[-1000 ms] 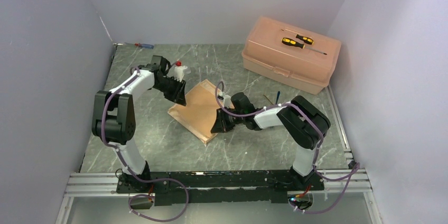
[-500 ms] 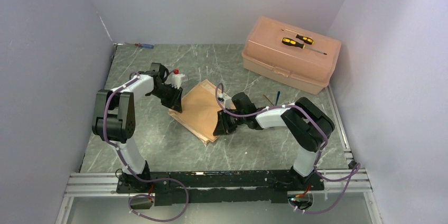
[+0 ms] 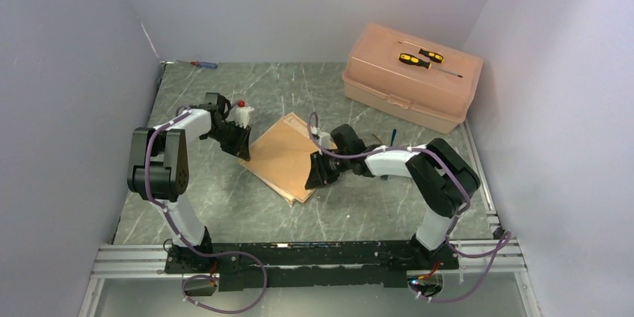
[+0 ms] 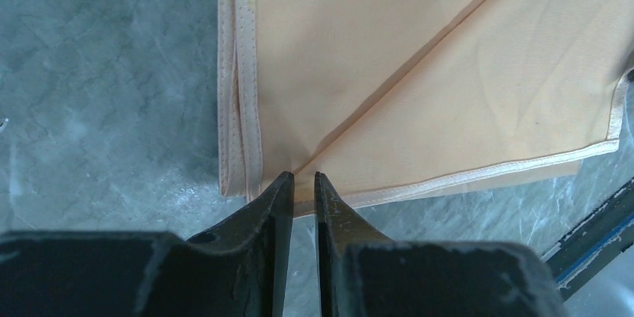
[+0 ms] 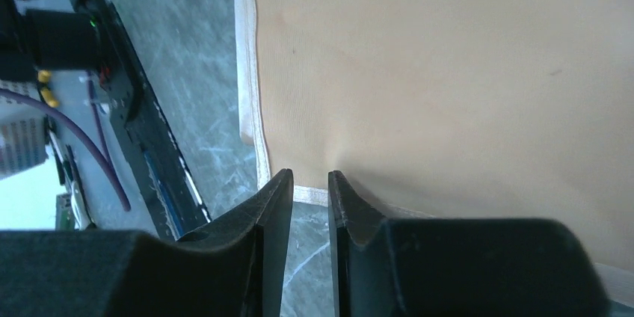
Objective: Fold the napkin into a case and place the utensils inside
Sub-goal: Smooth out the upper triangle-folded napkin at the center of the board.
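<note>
Left wrist, right wrist: left fingers (image 4: 274,196), right fingers (image 5: 275,191) barely parted, grip unclear, at the soft, seemingly slippery napkin's (image 4: 419,70) graspable hemmed corners.

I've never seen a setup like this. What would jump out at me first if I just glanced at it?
The peach-orange napkin draws the eye first. It lies folded in the middle of the grey marbled table, with the left gripper and the right gripper nosing at opposite edges of it, jaws nearly together. Next comes the pink box at the far right, with yellow-and-black screwdrivers lying on its lid.
</note>
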Motion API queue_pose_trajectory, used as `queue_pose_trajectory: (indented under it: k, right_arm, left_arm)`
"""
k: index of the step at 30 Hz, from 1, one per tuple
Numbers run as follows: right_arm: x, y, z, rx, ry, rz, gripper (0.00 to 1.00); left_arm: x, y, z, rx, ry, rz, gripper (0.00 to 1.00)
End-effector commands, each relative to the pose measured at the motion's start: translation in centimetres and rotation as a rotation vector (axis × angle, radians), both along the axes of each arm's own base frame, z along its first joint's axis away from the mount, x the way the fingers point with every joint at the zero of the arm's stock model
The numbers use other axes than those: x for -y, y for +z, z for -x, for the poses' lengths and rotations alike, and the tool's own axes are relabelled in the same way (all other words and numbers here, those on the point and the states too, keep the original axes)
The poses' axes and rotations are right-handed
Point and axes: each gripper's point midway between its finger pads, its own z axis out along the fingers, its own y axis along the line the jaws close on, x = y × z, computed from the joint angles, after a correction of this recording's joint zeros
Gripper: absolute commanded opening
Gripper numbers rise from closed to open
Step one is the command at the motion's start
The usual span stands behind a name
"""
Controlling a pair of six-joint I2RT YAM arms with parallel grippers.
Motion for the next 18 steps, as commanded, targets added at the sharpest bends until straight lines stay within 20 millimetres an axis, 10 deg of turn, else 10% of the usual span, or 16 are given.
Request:
queue_pose_trajectory:
  k: [1, 11, 18]
  right_arm:
    - [0.1, 5.1, -3.6, 0.091, -0.019, -0.107, 0.29]
    - [5.2, 2.8, -10.9, 0.058, -0.292, -0.12, 0.28]
    - [5.8, 0.1, -13.1, 0.015, -0.39, -0.12, 0.23]
  left_arm:
    - [-0.2, -0.1, -0.6, 0.045, -0.016, -0.004, 0.22]
    - [-0.6, -0.3, -0.8, 0.073, -0.012, -0.031, 0.22]
    - [-0.3, 4.6, -2.3, 0.149, 0.004, 0.017, 0.25]
